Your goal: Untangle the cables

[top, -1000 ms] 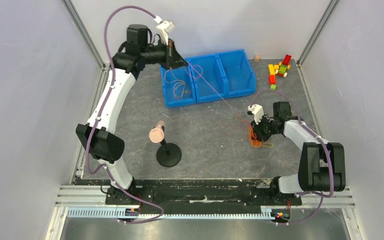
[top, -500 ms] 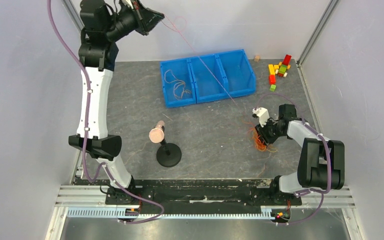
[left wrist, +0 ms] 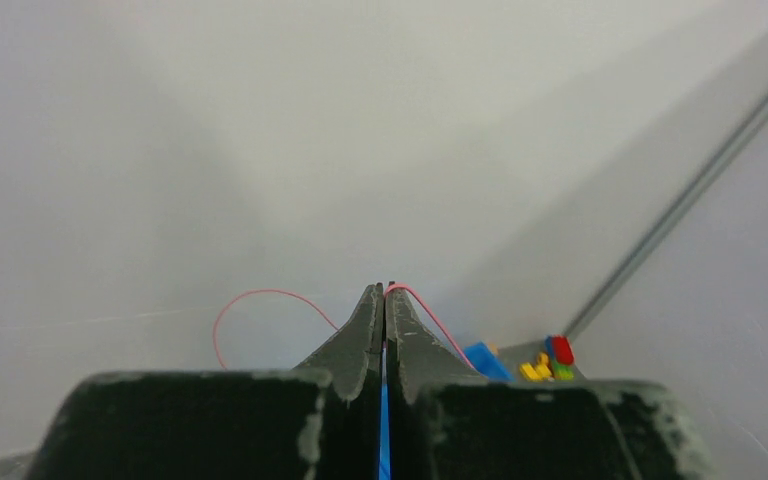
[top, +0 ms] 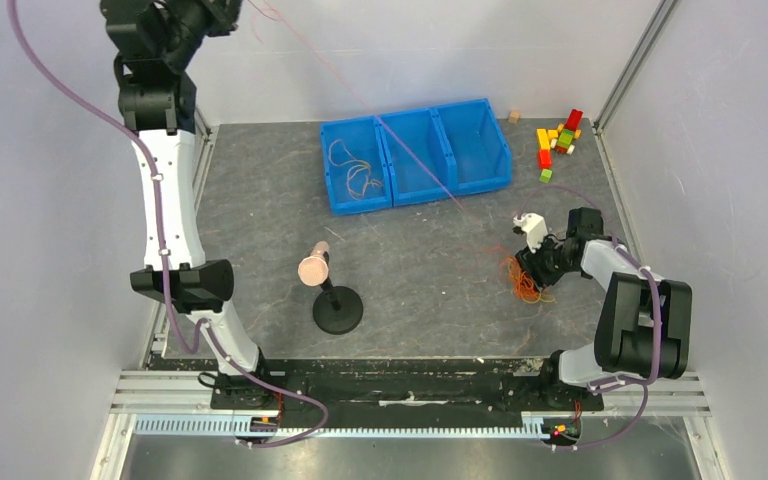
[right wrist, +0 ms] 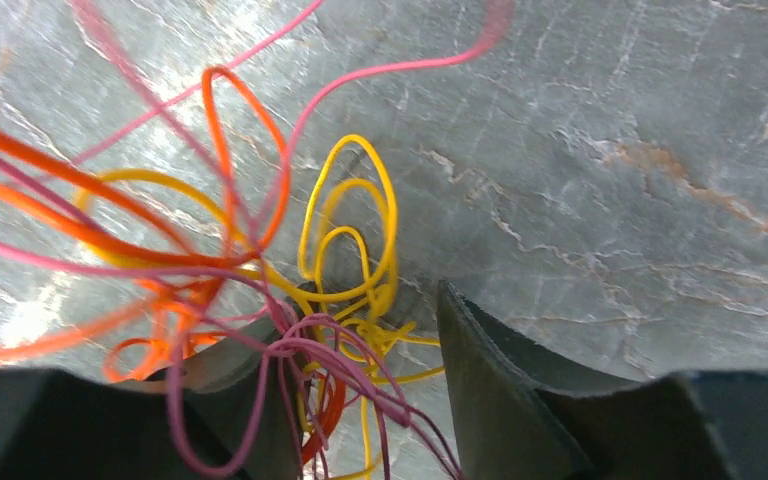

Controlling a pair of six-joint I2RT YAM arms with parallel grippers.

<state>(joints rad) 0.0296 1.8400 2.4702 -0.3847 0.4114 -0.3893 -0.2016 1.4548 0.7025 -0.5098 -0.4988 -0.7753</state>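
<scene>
Holding a pink cable (top: 420,160) taut, upper left to lower right.
Our left gripper (left wrist: 385,292) pinches it tight; our right gripper (right wrist: 355,320) straddles the tangle (top: 527,285), jaws partway apart.

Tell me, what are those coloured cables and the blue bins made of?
The cables look like thin wire in smooth, glossy plastic insulation, since they hold springy loops. The blue bins seem to be moulded plastic: uniform colour, thin rigid walls.

Left claw (left wrist: 385,292) held high, pinched shut; right claw (right wrist: 355,320) low, jaws parted.
</scene>
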